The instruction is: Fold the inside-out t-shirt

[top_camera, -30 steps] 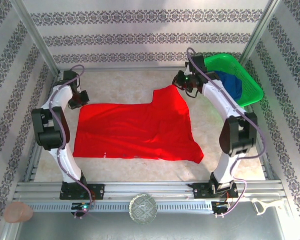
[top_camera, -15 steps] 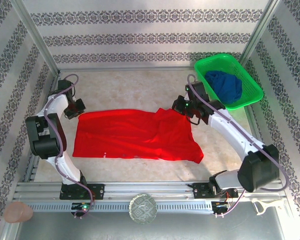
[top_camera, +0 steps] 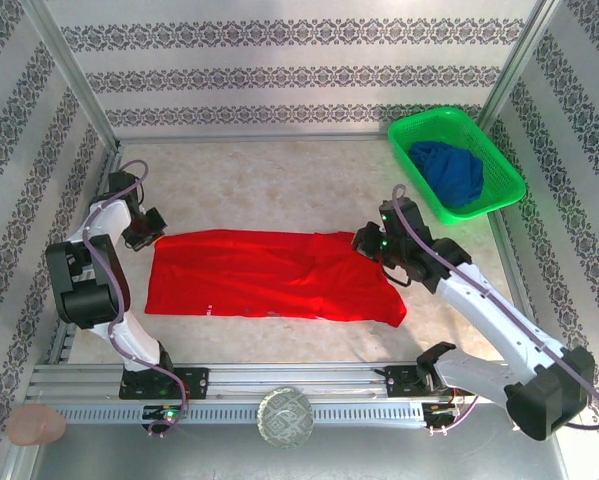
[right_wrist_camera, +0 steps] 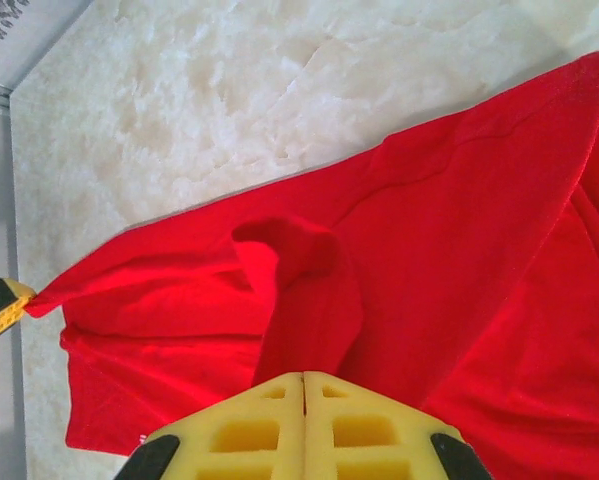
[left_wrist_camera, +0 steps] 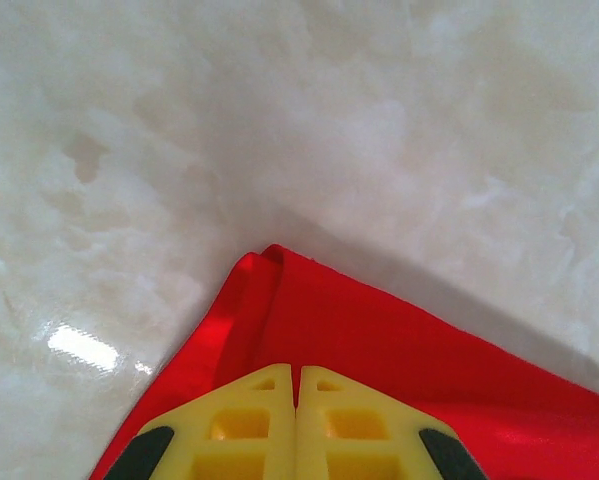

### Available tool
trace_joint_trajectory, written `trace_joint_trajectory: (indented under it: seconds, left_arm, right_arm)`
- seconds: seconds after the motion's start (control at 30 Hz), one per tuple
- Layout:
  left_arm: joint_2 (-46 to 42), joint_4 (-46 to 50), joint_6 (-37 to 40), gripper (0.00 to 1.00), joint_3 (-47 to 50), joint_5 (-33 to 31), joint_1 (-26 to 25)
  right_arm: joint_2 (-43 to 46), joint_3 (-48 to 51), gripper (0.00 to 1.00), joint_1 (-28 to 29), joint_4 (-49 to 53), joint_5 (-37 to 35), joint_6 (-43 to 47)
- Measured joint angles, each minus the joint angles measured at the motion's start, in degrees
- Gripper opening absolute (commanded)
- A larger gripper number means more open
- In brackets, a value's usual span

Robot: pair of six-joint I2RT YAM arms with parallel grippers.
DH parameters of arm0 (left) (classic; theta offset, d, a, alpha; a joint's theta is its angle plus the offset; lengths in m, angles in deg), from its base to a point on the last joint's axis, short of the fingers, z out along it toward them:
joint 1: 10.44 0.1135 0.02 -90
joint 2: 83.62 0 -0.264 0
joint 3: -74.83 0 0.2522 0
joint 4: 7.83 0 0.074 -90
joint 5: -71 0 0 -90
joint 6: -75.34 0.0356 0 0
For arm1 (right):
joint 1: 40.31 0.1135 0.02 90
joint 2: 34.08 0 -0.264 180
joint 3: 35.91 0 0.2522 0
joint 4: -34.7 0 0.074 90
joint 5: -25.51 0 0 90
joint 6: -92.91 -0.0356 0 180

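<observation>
The inside-out t-shirt (top_camera: 269, 275) is bright red and lies as a wide, wrinkled band across the middle of the table. My left gripper (top_camera: 149, 232) sits low at its far left corner, shut on the cloth. In the left wrist view the yellow fingers (left_wrist_camera: 249, 420) press together over the red corner (left_wrist_camera: 379, 330). My right gripper (top_camera: 367, 240) is shut on the far right edge, from which a ridge of red cloth (right_wrist_camera: 309, 300) rises into the closed right gripper (right_wrist_camera: 304, 375). The shirt's near hem lies flat on the table.
A green basket (top_camera: 499, 185) at the back right holds a dark blue garment (top_camera: 449, 170). Patterned walls close in the back and sides. An aluminium rail (top_camera: 299, 380) runs along the near edge, with a round patterned object (top_camera: 285, 416) in front of it.
Both grippers have come toward the near side with the shirt's far edge, the right one moving level from near the basket. The shirt has gone from a broad sheet to a narrower band.
</observation>
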Motion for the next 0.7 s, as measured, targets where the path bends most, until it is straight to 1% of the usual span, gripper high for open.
trace_joint_trajectory:
  seconds: [0.1,0.23,0.27,0.3,0.33,0.37,0.4,0.43,0.47,0.5,0.53,0.67,0.7]
  left_arm:
    - [-1.7,-0.5,-0.2,0.00,0.6,0.3,0.2]
    - [-2.4,-1.9,-0.2,0.00,1.9,0.3,0.2]
    - [-2.3,-2.4,-0.2,0.00,2.8,0.3,0.2]
    - [-2.2,-2.7,-0.2,0.00,3.5,0.3,0.2]
    - [-1.8,-2.9,-0.2,0.00,4.2,0.2,0.2]
    - [-1.2,-3.1,-0.2,0.00,4.8,0.1,0.2]
    - [-0.4,-3.3,-0.2,0.02,5.2,0.0,0.3]
    - [0.6,-3.6,-0.2,0.05,5.6,0.1,0.5]
    - [1.4,-3.8,-0.2,0.13,5.9,0.1,0.7]
    - [1.9,-4.1,-0.2,0.24,6.1,0.1,1.0]
    - [2.1,-4.4,-0.3,0.31,6.5,0.1,1.3]
    - [1.1,-5.3,-1.5,0.56,7.2,0.2,1.7]
    - [0.4,-5.6,-1.8,0.60,7.2,0.4,1.7]
  right_arm:
    - [2.1,0.9,0.00,0.0,0.8,-0.7,-0.4]
    - [2.6,3.8,0.00,0.9,1.0,-1.3,-1.0]
    - [2.6,5.0,0.08,1.6,1.0,-1.5,-1.2]
    - [2.6,6.0,0.20,2.4,1.0,-1.8,-1.3]
    - [2.6,7.4,0.34,3.5,1.0,-2.2,-1.6]
    - [2.6,8.7,0.43,4.7,1.2,-2.6,-1.7]
    - [2.6,9.7,0.46,5.6,1.4,-2.9,-1.9]
    - [2.7,11.1,0.47,6.8,1.9,-3.3,-2.1]
    - [3.1,12.2,0.48,7.6,2.7,-3.7,-2.6]
    - [3.7,13.0,0.48,8.0,3.6,-4.1,-2.9]
    - [4.8,13.6,0.48,8.3,4.7,-4.5,-3.2]
    - [7.5,13.6,0.47,7.3,6.1,-5.9,-3.2]
    - [6.8,13.2,0.47,6.8,6.0,-5.8,-2.9]
